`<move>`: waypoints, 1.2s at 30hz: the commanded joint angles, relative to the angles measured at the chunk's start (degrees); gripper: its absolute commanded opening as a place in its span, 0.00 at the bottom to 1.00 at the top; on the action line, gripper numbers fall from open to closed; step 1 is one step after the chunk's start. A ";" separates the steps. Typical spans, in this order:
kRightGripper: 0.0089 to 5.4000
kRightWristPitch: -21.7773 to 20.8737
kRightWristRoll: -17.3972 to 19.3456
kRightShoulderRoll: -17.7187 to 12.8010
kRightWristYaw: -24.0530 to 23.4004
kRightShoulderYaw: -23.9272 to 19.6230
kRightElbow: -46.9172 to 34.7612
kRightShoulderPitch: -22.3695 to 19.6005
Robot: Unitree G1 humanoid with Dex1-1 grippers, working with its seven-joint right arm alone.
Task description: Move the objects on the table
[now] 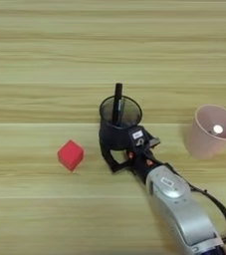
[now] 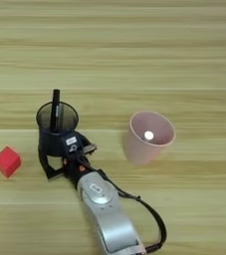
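Right eye view: pink cup (image 2: pixel 149 137) shown whole, clipped in left eye. Pen cup (image 1: pixel 119 122) upright at table (image 1: pixel 35 60) centre, pen (image 1: pixel 117 102) standing near-vertical. Gripper (image 1: pixel 115 149) fingers clasp its base. Red cube (image 1: pixel 70 155) left.

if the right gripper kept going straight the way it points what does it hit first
The pen cup. The right gripper points up and left across the table, and its black fingers already sit at the cup's base, apparently around it. Whether they touch it is unclear. The red cube lies off that line, to the left.
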 commanded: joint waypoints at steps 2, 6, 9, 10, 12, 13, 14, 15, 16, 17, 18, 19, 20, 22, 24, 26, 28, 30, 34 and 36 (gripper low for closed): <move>0.99 2.24 -3.39 -1.20 -1.46 0.57 3.98 0.71; 0.99 1.74 -3.63 -0.82 -1.55 1.19 4.86 -0.07; 0.99 1.40 -3.89 -0.81 -1.50 1.63 4.83 -0.11; 0.99 1.31 -3.93 -0.83 -1.50 1.68 4.86 -0.11; 0.99 1.04 -3.86 -0.80 -1.52 1.64 5.28 -0.20; 0.99 0.92 -3.86 -0.77 -1.52 1.60 5.48 -0.24; 0.99 0.85 -3.86 -0.74 -1.53 1.58 5.63 -0.26; 0.99 0.81 -3.86 -0.73 -1.52 1.59 5.70 -0.28; 0.99 0.79 -3.84 -0.72 -1.52 1.59 5.75 -0.29; 0.99 0.77 -3.83 -0.73 -1.51 1.60 5.78 -0.30; 0.99 0.74 -3.81 -0.73 -1.50 1.61 5.82 -0.32; 0.99 0.72 -3.79 -0.72 -1.50 1.60 5.88 -0.34; 0.99 0.69 -3.76 -0.72 -1.46 1.60 5.94 -0.36; 0.95 0.64 -3.69 -0.69 -1.43 1.57 6.08 -0.41; 0.93 0.63 -3.65 -0.65 -1.43 1.55 6.14 -0.43; 0.90 0.62 -3.64 -0.61 -1.42 1.56 6.19 -0.45; 0.89 0.55 -3.62 -0.58 -1.43 1.52 6.32 -0.49; 0.89 0.48 -3.61 -0.57 -1.43 1.51 6.40 -0.50; 0.89 0.37 -3.60 -0.52 -1.50 1.44 6.56 -0.53; 0.89 0.34 -3.59 -0.49 -1.55 1.37 6.54 -0.50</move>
